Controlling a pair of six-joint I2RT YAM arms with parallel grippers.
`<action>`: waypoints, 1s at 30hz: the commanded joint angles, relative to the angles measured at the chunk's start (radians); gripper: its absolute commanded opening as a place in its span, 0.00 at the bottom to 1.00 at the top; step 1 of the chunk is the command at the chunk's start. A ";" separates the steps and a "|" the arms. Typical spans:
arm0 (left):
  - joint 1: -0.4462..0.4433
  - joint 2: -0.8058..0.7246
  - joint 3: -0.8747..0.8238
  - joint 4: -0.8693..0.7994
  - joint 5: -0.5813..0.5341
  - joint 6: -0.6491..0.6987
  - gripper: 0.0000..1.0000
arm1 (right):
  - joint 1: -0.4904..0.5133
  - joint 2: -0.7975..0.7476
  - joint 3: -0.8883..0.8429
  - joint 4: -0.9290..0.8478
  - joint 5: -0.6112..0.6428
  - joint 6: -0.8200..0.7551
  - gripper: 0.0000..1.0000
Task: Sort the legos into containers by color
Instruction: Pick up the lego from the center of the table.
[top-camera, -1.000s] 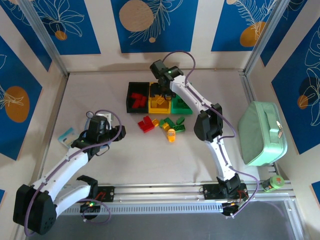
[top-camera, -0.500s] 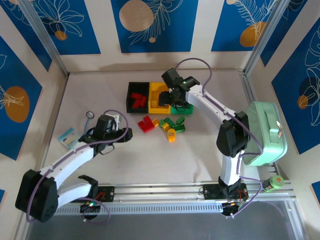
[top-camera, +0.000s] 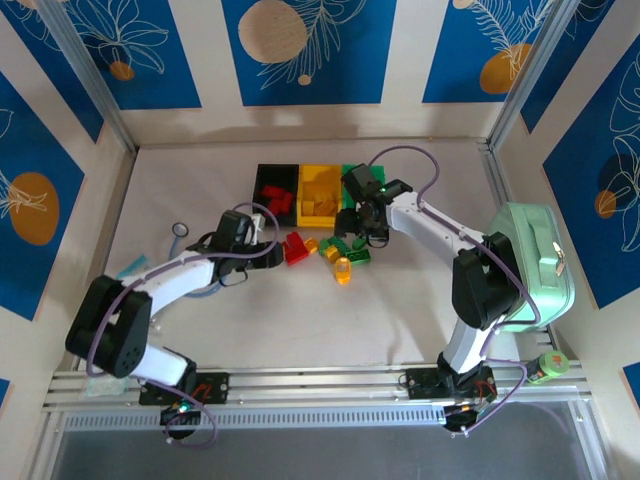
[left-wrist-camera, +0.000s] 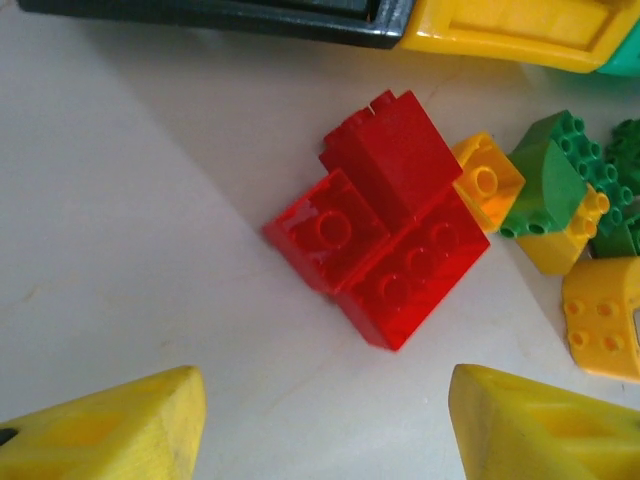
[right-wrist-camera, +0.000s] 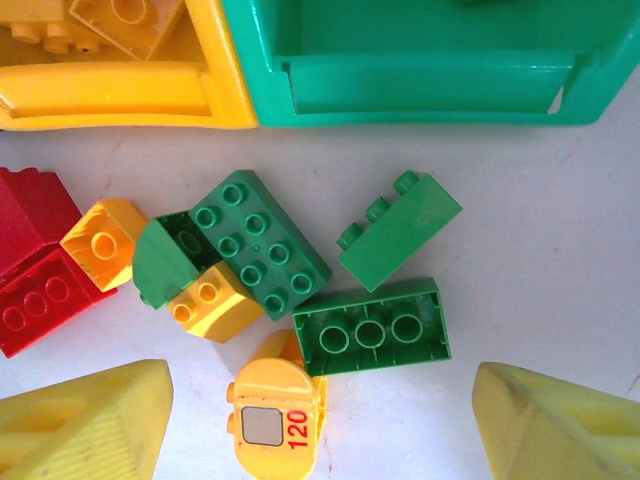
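We are hovering pre-grasp, both apart and empty: left tool facing red legos, right tool facing green legos; descent probably needed.

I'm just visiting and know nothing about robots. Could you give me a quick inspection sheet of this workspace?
Surface: pale, flat table.
Job's things: red bricks, green bricks and yellow bricks lie loose in front of the black bin, yellow bin and green bin.
Clutter: mint case at right; card at left.
Claws: left claw open near the red bricks; right claw open above the green bricks; both empty.
Cables: purple cable looped along each arm.
Surroundings: blue patterned walls.
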 joint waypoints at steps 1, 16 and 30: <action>-0.007 0.070 0.074 0.014 0.006 -0.006 0.61 | -0.009 -0.050 -0.031 0.031 -0.028 0.019 0.79; -0.007 0.274 0.231 -0.035 -0.053 0.016 0.50 | -0.037 -0.079 -0.109 0.077 -0.060 0.024 0.77; -0.007 0.325 0.207 -0.029 -0.062 -0.027 0.49 | -0.033 -0.074 -0.120 0.086 -0.077 0.038 0.77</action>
